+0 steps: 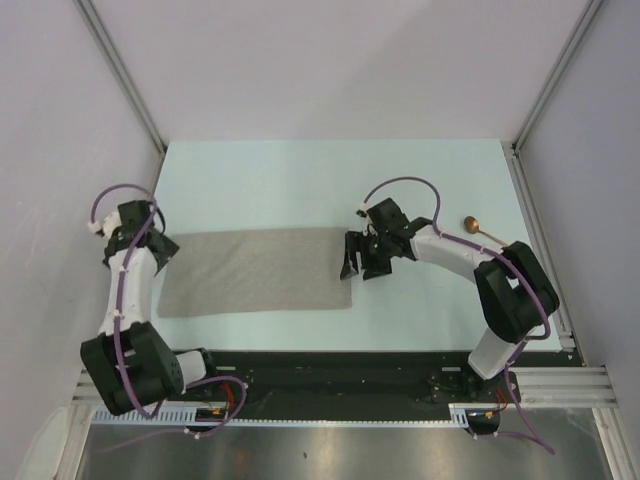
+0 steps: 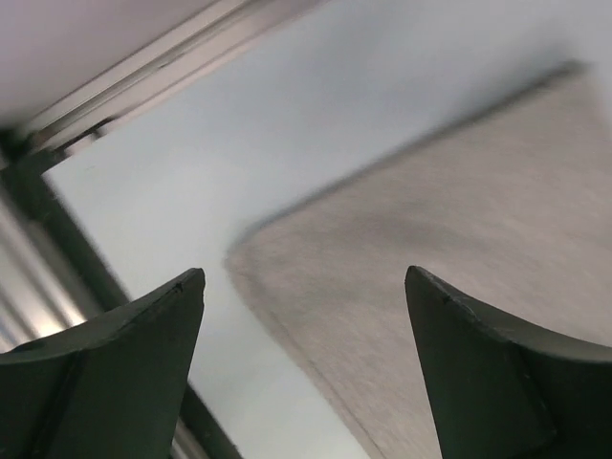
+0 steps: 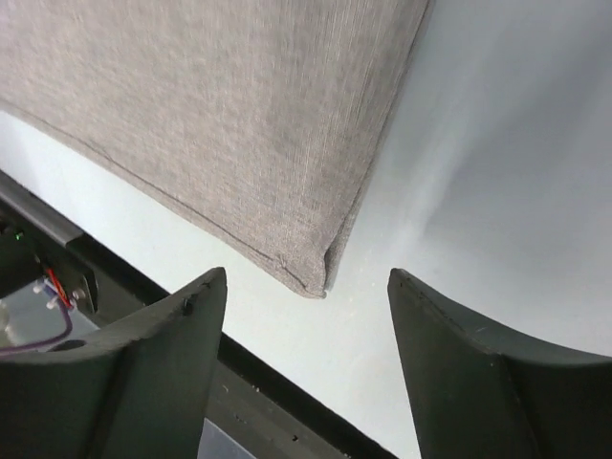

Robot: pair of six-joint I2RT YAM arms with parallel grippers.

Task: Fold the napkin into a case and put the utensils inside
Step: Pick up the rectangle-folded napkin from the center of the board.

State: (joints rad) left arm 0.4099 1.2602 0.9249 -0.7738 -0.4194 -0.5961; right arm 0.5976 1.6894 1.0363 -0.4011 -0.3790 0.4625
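Note:
The grey-beige napkin (image 1: pixel 255 272) lies flat on the pale table as a folded rectangle. Its doubled near-right corner (image 3: pixel 311 277) shows in the right wrist view. No case is in view. My left gripper (image 1: pixel 165 250) hangs open over the napkin's left end (image 2: pixel 430 239), with nothing between its jaws (image 2: pixel 304 273). My right gripper (image 1: pixel 360 262) stands open just off the napkin's right edge (image 3: pixel 220 115), with bare table between its jaws (image 3: pixel 307 273). Of the utensils, a copper spoon (image 1: pixel 470 222) lies at the right, its handle partly hidden behind the right arm.
A black rail (image 1: pixel 330 365) runs along the table's near edge, with the arm bases on it. Metal frame posts (image 1: pixel 120 75) and grey walls close in the left and right sides. The table's back half (image 1: pixel 330 180) is bare pale surface.

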